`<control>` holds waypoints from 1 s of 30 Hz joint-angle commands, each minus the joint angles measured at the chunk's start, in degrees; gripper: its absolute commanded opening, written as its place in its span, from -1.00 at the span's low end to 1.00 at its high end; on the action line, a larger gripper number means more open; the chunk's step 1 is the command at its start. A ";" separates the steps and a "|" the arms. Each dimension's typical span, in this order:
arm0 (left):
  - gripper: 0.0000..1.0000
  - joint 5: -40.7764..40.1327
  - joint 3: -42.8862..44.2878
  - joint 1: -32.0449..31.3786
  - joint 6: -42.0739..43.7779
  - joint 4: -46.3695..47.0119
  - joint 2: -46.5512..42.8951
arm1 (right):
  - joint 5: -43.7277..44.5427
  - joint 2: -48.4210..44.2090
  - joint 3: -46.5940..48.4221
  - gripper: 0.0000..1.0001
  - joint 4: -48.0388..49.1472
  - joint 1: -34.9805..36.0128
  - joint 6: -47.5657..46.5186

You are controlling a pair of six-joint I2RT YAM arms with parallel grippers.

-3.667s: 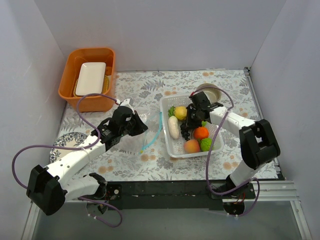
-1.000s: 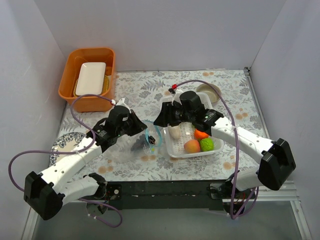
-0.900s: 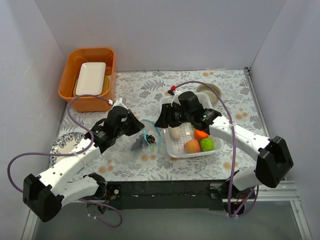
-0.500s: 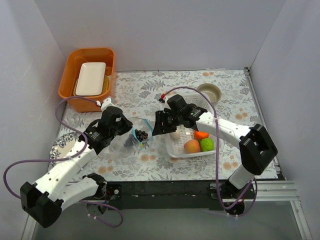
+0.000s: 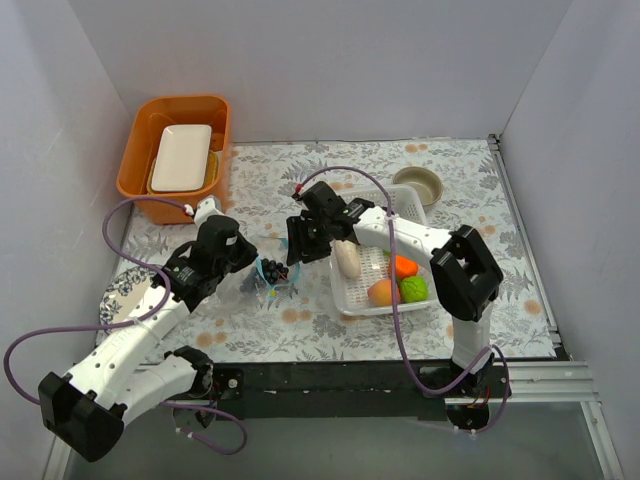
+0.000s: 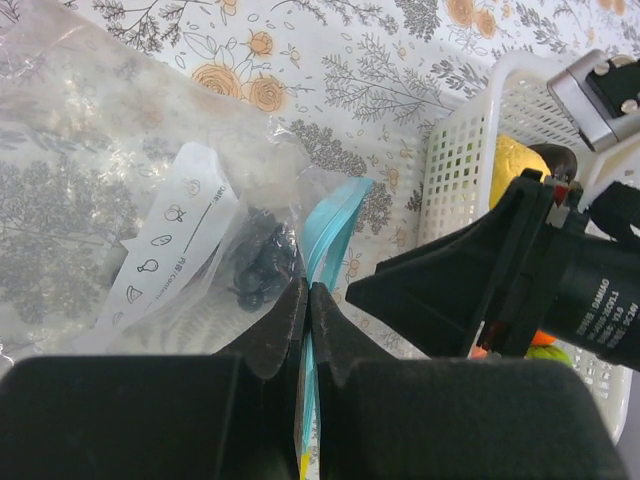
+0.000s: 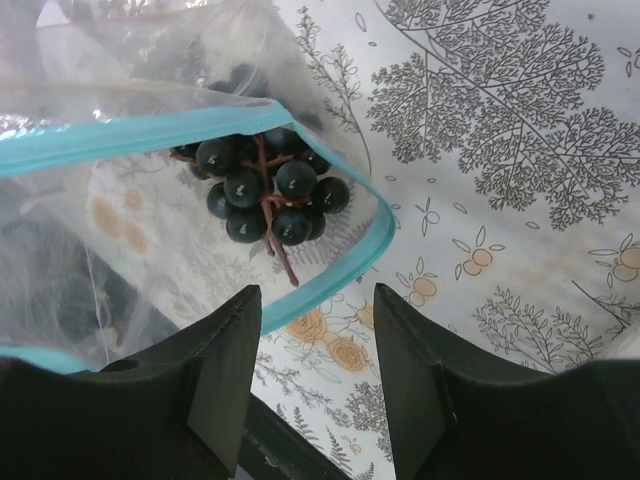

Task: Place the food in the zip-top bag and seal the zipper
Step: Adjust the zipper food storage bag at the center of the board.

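— What have your jaws got?

— My left jaws are pinched flat on the zipper (image 6: 330,215), gripping one lip of the bag (image 6: 120,130), which lies on the desk (image 5: 480,200) left of the basket (image 6: 450,180). My right jaws stand partly apart with nothing between them, hanging right over the bag's mouth.

— What just changed?

— A few seconds ago the grapes (image 7: 265,185) sat in the basket under my right jaws. Now they lie just inside the teal loop of the mouth, and my right arm has swung across from basket to bag. So I'd judge the grapes are delivered, the zipper is still unsealed, and most of the job remains.

— And the containers?

— The basket holds the lemon (image 6: 510,165), white oblong (image 5: 347,260), orange (image 5: 403,266), peach (image 5: 380,292) and a green piece (image 5: 412,288). Something else dark shows deeper in the bag; I can't tell what. The bin (image 5: 135,185) at the back left holds a white tray (image 5: 182,157).
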 commanded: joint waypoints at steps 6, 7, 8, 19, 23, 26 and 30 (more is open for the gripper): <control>-1.00 0.03 -0.90 0.42 1.14 0.75 -0.41 | 4.99 4.50 2.20 0.14 -4.46 1.04 0.86; -1.00 0.03 -0.81 0.42 1.31 0.75 -0.41 | 4.82 4.59 1.85 0.13 -3.93 0.95 0.95; -1.00 0.03 -0.64 0.51 1.49 0.75 -0.32 | 4.04 4.67 1.76 0.12 -3.40 0.95 0.78; -1.00 0.73 -0.29 0.69 1.40 0.66 -0.85 | 1.30 6.79 0.70 0.01 -0.59 0.95 0.69; -1.00 1.17 -0.28 0.77 1.49 0.92 -1.11 | -0.09 7.57 0.70 -0.23 0.38 0.86 0.87; -1.00 1.61 -0.20 0.77 1.40 1.01 -1.03 | -1.59 8.45 0.61 -0.36 1.26 0.86 1.30; -1.00 2.23 -0.29 0.77 1.40 1.37 -1.03 | -1.69 8.37 -0.09 -0.54 2.14 0.95 1.57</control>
